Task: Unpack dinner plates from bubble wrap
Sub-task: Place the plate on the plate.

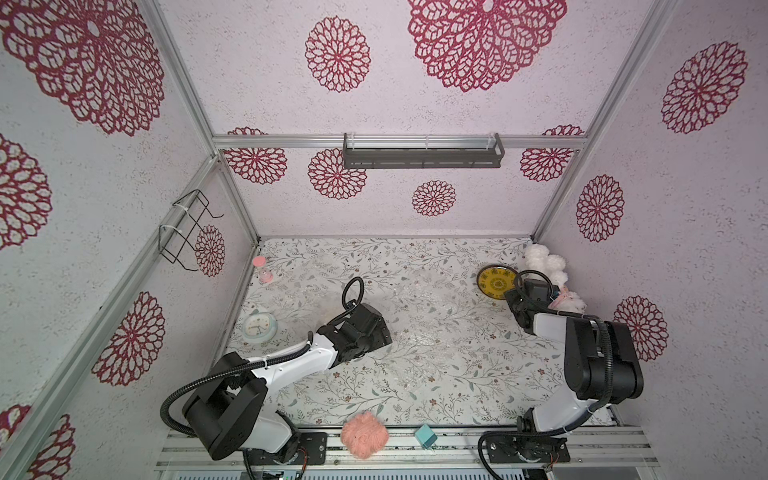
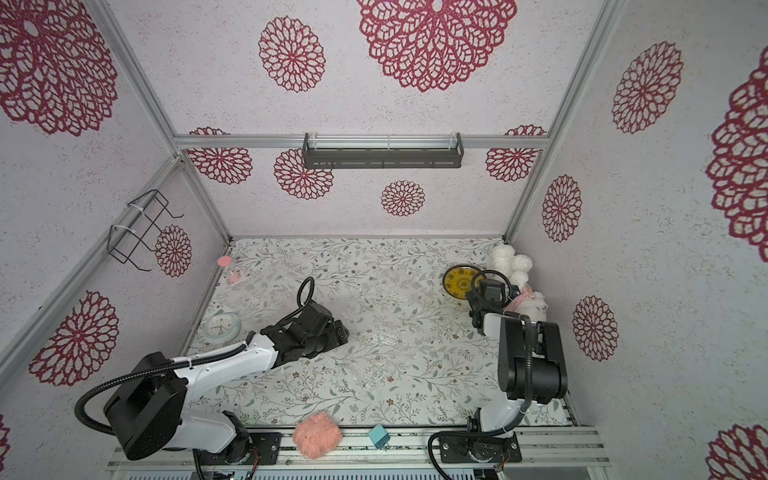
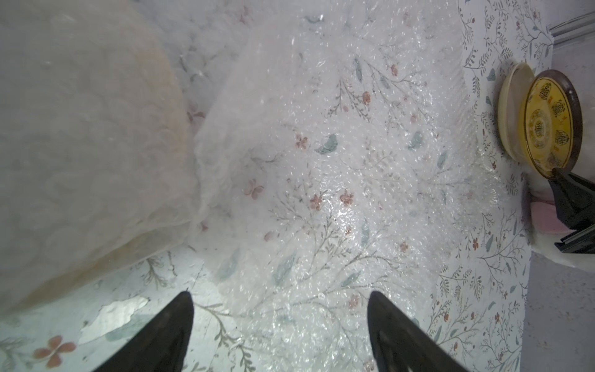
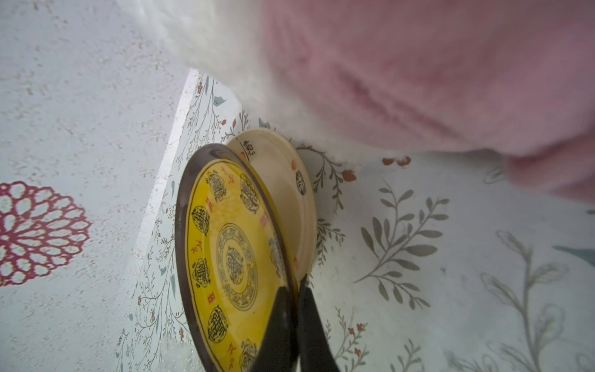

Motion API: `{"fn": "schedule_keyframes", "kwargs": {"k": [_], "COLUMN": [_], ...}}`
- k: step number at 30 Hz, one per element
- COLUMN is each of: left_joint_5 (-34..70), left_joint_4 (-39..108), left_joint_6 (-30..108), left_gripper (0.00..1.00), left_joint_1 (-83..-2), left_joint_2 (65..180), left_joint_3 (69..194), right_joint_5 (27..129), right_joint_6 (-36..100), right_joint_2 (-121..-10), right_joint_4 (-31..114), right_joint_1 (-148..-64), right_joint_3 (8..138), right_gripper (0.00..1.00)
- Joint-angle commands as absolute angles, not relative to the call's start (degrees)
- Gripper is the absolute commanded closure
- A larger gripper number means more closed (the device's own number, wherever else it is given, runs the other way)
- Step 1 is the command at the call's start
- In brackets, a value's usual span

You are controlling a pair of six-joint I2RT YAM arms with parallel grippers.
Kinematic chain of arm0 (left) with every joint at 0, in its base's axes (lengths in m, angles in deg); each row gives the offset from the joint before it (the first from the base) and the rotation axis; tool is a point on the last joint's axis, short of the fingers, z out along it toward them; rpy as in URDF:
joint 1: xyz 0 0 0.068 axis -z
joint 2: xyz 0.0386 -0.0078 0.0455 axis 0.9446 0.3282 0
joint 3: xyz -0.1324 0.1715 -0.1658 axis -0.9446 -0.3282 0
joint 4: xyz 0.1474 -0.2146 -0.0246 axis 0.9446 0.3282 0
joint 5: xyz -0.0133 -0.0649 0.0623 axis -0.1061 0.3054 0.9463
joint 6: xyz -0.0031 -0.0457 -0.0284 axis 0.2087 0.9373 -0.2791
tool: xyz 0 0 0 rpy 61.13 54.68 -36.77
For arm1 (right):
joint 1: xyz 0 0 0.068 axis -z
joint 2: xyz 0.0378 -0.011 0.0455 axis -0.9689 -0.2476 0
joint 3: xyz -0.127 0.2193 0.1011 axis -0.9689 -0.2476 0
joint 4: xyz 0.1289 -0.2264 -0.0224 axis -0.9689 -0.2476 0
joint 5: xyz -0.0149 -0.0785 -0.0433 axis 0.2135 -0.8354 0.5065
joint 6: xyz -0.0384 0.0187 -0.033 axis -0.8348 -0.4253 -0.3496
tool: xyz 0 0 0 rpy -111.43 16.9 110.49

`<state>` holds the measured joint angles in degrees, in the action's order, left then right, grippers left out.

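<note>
Nearest, my right gripper (image 4: 293, 286) pinches the yellow plate (image 4: 231, 257) at the table's (image 1: 415, 395) two o'clock; the cream plate (image 3: 80, 128) under bubble wrap (image 3: 222, 109) lies at about ten o'clock off my wide-open, nearer left gripper (image 3: 280, 294)

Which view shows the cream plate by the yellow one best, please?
Right wrist view: the cream plate is close, motifs visible, partly behind the yellow plate. Left wrist shows it small; in both top views I cannot find it.
</note>
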<state>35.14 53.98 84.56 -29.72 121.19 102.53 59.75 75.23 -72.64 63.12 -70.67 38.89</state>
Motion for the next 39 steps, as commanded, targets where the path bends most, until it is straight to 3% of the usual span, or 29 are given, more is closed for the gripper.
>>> {"fn": "schedule_keyframes", "kwargs": {"k": [1, 18, 33, 36, 39], "left_joint_5": [34.7, 33.3, 34.2, 34.0, 34.6], "left_joint_4": [54.7, 52.0, 53.0, 52.8, 52.2], "left_joint_6": [84.4, 85.1, 85.3, 85.2, 85.8], "left_gripper": [0.14, 0.14, 0.13, 0.03, 0.02], "left_joint_1": [-30.1, -30.3, -30.1, -30.1, -29.6], "left_joint_2": [120.4, 121.8, 121.7, 122.4, 123.1], "left_joint_3": [103.9, 102.1, 100.3, 100.4, 100.3], "right_joint_5": [57.2, 54.1, 48.0, 49.6, 50.6], "right_joint_6": [74.9, 69.9, 56.1, 53.7, 52.4], "right_joint_2": [-72.5, -70.2, -59.1, -56.6, -52.6], "right_joint_4": [65.1, 62.9, 60.1, 59.0, 57.8], "right_joint_1": [-71.2, -72.6, -81.5, -83.0, -84.2], "right_joint_3": [40.6, 40.0, 35.4, 33.8, 31.4], "right_gripper": [0.93, 0.8, 0.75, 0.71, 0.61]}}
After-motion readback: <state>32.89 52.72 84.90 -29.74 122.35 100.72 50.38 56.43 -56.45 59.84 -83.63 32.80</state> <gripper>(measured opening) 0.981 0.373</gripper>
